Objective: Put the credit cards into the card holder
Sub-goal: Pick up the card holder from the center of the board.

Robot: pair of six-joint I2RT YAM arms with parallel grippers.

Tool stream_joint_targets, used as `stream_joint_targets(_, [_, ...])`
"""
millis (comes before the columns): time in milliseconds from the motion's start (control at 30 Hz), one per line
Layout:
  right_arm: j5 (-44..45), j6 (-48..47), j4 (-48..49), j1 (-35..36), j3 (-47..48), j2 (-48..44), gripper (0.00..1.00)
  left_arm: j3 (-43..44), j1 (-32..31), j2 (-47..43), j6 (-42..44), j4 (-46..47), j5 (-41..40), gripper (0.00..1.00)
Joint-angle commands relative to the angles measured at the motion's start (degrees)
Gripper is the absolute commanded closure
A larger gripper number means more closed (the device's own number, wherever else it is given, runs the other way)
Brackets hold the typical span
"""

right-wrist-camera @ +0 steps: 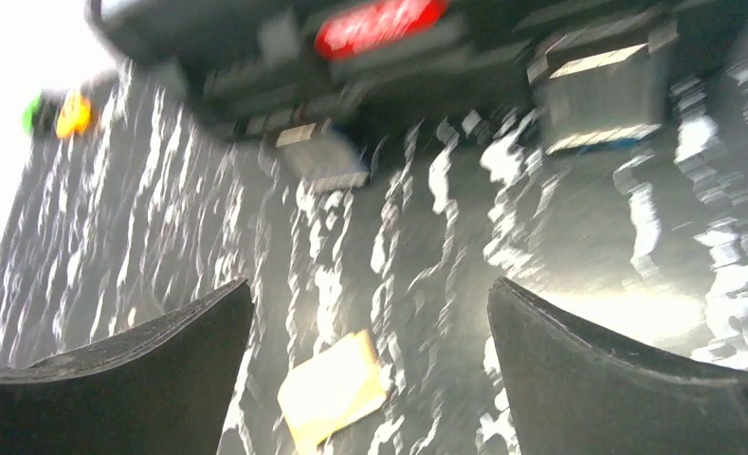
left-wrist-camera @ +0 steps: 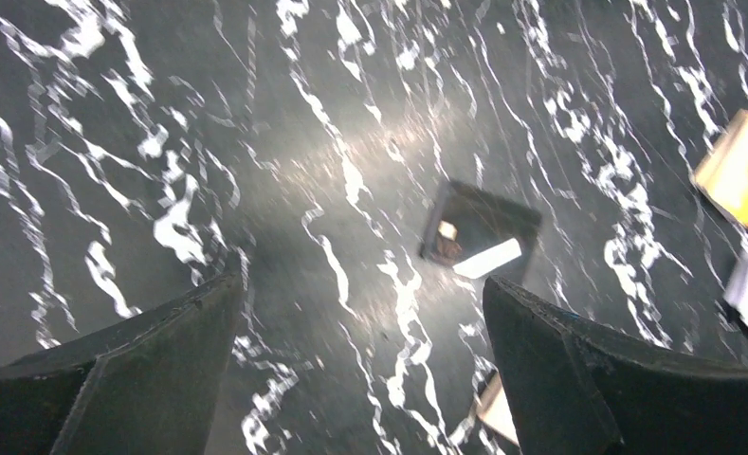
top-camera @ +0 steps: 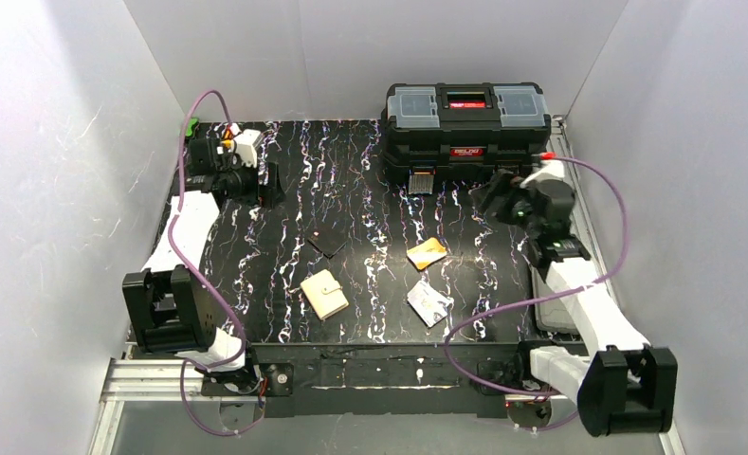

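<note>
No card is held yet, and no card is in the card holder (top-camera: 324,294). The step in hand looks like the very first one: a card has to be reached and picked up.

The card holder is seen in the lower middle of the top view, lying flat on the black table (top-camera: 360,171), and it looks shut. The orange card (top-camera: 427,252) is found just right of the middle. The silver-white card (top-camera: 429,303) lies below it, near but not touching. A small dark square (top-camera: 326,245) is seen just above the card holder; what it is cannot be told. A small striped thing (top-camera: 422,180) is seen at the foot of the big black toolbox (top-camera: 466,118). It is one of the toolbox's latches, not a card.

The left gripper (top-camera: 273,185) is seen at the upper left of the top view, well apart from the cards. In its own view its fingers (left-wrist-camera: 142,370) are spread wide and nothing is held between them. The right gripper (top-camera: 488,197) is seen at the upper right, near the toolbox. It is spread wide too, with nothing held.

Next, the orange card is likely to be picked by the right gripper, since it is nearest. The card is thin and flat, so one edge must be caught with care. The card holder must also be opened before any card can be slid in.
</note>
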Motion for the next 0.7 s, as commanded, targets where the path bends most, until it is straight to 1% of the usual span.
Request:
stream_joint_targets(0, [-2.15,-3.84,-16.19,15.52,8.12,4.95,0.0,3.4,0.4,-3.11,1.72,-23.39,5.67,0.05])
stream_joint_targets(33, [1.66,-4.5,-17.51,19.89,8.96,5.57,0.0,2.65,0.36,-4.3,3.13,-24.38,6.92,0.07])
stream_joint_targets(133, [1.41,-3.64,-15.92,28.97,9.12,7.66,0.0,-2.3,0.36,-10.11,8.46,-24.9,8.65,0.08])
stream_joint_targets(200, [1.78,-4.13,-16.23,34.59,11.02,10.76,0.0,-5.45,0.4,-14.24,12.71,-25.78,9.55,0.06])
stream_joint_targets(300, [4.49,-6.2,-17.09,44.18,15.53,17.53,0.0,-8.97,0.39,-20.54,18.23,-28.07,10.3,0.05])
stream_joint_targets(367, [5.73,-8.04,-18.04,49.02,19.53,22.74,0.0,-10.68,0.35,-23.54,21.61,-30.25,11.17,0.05])
stream_joint_targets(400, [7.7,-8.9,-18.43,51.27,21.51,25.51,0.0,-11.6,0.39,-24.85,22.84,-30.86,11.32,0.05])
stream_joint_targets(533, [9.88,-11.99,-19.57,57.92,29.07,35.28,0.0,-14.83,0.39,-29.17,25.43,-31.72,11.16,0.05])
stream_joint_targets(667, [10.76,-13.01,-20.28,60.41,33.19,41.4,0.0,-15.62,0.36,-31.12,27.31,-33.01,12.16,0.05])
